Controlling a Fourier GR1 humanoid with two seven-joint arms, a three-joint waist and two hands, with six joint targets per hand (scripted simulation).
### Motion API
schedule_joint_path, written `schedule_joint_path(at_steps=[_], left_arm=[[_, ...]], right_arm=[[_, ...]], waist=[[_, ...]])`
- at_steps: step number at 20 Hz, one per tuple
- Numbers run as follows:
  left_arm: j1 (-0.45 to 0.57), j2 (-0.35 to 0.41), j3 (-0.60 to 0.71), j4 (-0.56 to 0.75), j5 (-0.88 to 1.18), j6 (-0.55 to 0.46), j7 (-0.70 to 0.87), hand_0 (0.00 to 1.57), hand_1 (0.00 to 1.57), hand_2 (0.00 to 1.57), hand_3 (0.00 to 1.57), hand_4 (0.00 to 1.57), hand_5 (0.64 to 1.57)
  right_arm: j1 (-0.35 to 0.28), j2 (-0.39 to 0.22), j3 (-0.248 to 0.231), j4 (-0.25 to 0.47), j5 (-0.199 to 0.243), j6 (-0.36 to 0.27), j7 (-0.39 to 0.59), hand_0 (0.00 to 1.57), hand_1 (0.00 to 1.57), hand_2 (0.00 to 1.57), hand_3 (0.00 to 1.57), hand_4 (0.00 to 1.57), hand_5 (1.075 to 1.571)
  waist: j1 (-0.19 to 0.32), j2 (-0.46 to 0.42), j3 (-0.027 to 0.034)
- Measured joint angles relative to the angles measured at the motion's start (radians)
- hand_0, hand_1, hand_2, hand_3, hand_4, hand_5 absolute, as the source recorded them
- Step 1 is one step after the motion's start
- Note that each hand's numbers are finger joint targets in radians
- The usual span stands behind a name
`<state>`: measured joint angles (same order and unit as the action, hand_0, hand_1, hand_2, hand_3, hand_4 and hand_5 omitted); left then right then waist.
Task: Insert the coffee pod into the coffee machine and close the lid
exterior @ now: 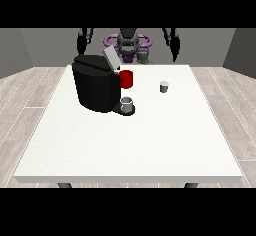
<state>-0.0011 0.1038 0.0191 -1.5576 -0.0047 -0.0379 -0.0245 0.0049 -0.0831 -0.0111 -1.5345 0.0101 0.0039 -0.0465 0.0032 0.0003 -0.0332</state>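
Your hand at the view's right (174,44) hangs raised above the far edge of the white table (150,145), touching nothing; you cannot tell from here how its fingers lie. The hand at the view's left (83,41) is raised the same way, above and behind the black coffee machine (95,87), and its fingers are just as unreadable. The coffee pod (164,86), small and grey, stands upright on the table, well to the right of the machine and apart from both hands. The machine's lid (111,58) is tilted up and open. A red part (126,79) shows at the machine's right side, and a grey cup (127,104) sits on its base below. No brand, label or writing can be read on anything.
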Motion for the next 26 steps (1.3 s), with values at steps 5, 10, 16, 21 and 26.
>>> schedule_joint_path(at_steps=[5,10,16,21,26], left_arm=[[0.033,-0.015,-0.005,0.001,0.033,-0.042,-0.069,0.00,0.00,0.00,0.00,0.27,1.571],[0.054,-0.005,-0.024,-0.013,-0.002,-0.051,-0.124,0.00,0.00,0.00,0.00,0.32,1.571],[-0.015,0.082,0.012,-0.008,-0.049,-0.074,-0.079,0.00,0.00,0.00,0.00,0.00,1.571],[-0.125,0.149,0.073,0.098,-0.039,-0.114,-0.032,0.00,0.00,0.00,0.00,0.00,1.571],[-0.226,0.194,0.116,0.241,-0.060,-0.118,-0.027,0.00,0.00,0.00,0.00,0.00,1.571]], right_arm=[[0.019,-0.004,0.001,0.006,0.003,0.005,0.029,0.00,0.00,0.00,0.00,0.13,1.571],[0.014,0.026,-0.057,0.004,-0.017,-0.059,-0.005,0.00,0.00,0.00,0.00,0.18,1.571],[0.006,0.044,-0.081,0.014,-0.032,-0.080,-0.058,0.00,0.00,0.00,0.00,0.16,1.571],[-0.037,0.065,-0.049,-0.001,-0.020,-0.101,-0.060,0.00,0.00,0.00,0.00,0.19,1.571],[-0.062,0.066,-0.010,-0.027,-0.018,-0.102,-0.060,0.00,0.00,0.00,0.00,0.28,1.571]], waist=[[0.007,-0.027,0.0236],[-0.002,-0.048,0.0307],[-0.022,-0.027,0.0327],[-0.064,0.036,0.0332],[-0.115,0.089,0.0330]])
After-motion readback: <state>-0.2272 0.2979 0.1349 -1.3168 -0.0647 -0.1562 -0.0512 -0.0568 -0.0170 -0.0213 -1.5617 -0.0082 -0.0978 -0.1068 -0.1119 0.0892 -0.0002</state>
